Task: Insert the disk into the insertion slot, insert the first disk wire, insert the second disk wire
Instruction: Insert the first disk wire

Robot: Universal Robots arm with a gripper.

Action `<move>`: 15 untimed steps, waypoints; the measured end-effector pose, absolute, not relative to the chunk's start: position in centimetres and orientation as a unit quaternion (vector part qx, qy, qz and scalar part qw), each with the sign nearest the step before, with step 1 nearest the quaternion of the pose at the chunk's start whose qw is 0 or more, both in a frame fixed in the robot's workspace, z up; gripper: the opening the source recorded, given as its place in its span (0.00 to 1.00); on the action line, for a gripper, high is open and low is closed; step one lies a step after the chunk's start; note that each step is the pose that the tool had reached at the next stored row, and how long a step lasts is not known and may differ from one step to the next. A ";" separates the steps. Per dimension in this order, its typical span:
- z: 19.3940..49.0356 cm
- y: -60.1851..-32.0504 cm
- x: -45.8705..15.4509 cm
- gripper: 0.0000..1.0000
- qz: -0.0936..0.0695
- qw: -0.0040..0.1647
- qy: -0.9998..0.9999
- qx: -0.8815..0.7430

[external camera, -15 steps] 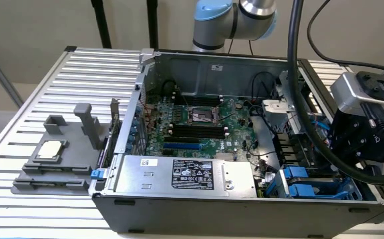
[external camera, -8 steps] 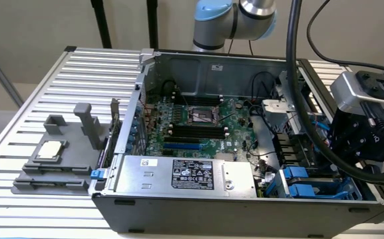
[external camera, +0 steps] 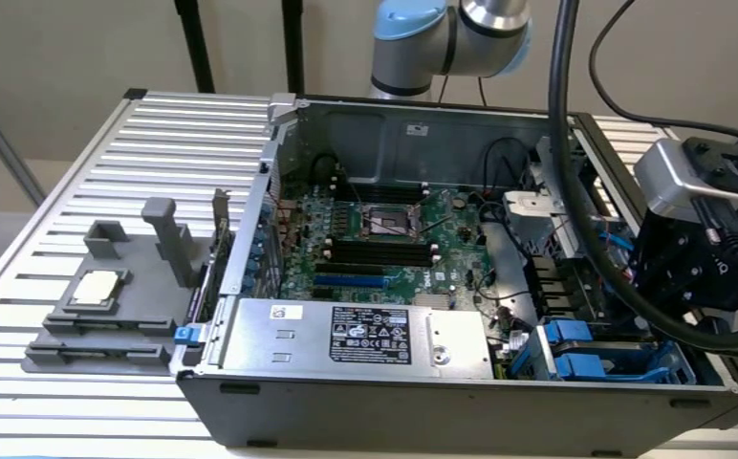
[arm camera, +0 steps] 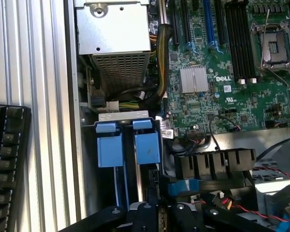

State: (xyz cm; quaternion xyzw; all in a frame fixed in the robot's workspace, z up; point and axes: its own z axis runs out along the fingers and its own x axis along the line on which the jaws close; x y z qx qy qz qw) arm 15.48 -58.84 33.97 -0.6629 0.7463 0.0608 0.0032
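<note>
Nearest my wrist camera: gripper (arm camera: 150, 212), black, close to the insertion slot (arm camera: 147, 147); it is nearly shut, but I cannot tell whether it has hold of anything. Insertion slot: grey-blue metal bay with two bright blue plastic tabs side by side, set in a corner of the open computer case (external camera: 445, 411), just beside the power supply (external camera: 357, 335). I cannot tell whether the disk sits in it. Power supply: silver box with a black label, lying along the case's near wall in the exterior view. A bundle of yellow and black wires (arm camera: 157, 92) runs from it towards the slot. Motherboard (external camera: 376, 239): green, flat on the case floor, with a finned silver heat sink (arm camera: 193, 79) and a row of black connectors (arm camera: 215, 164) near the slot. Arm (external camera: 452, 38): grey with blue joint caps, rising behind the case. Thick black cables (external camera: 574, 143) loop down to the wrist at the exterior view's right. Grey plastic stand (external camera: 114, 306): upright posts, right beside the case at the exterior view's left, with a square processor chip (external camera: 95, 289) resting on it. Slatted metal table (external camera: 89, 172): bears the case and the stand. Keyboard (arm camera: 7, 164): black, on the table outside the case wall.
</note>
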 end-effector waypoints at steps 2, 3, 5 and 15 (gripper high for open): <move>33.9 -58.8 15.5 0.17 0.061 0.003 0.746 -0.663; 33.9 -58.8 15.5 0.17 0.061 0.003 0.746 -0.663; 33.8 -58.8 15.5 0.17 0.060 0.003 0.746 -0.663; 33.7 -58.7 15.7 0.17 0.059 -0.001 0.747 -0.663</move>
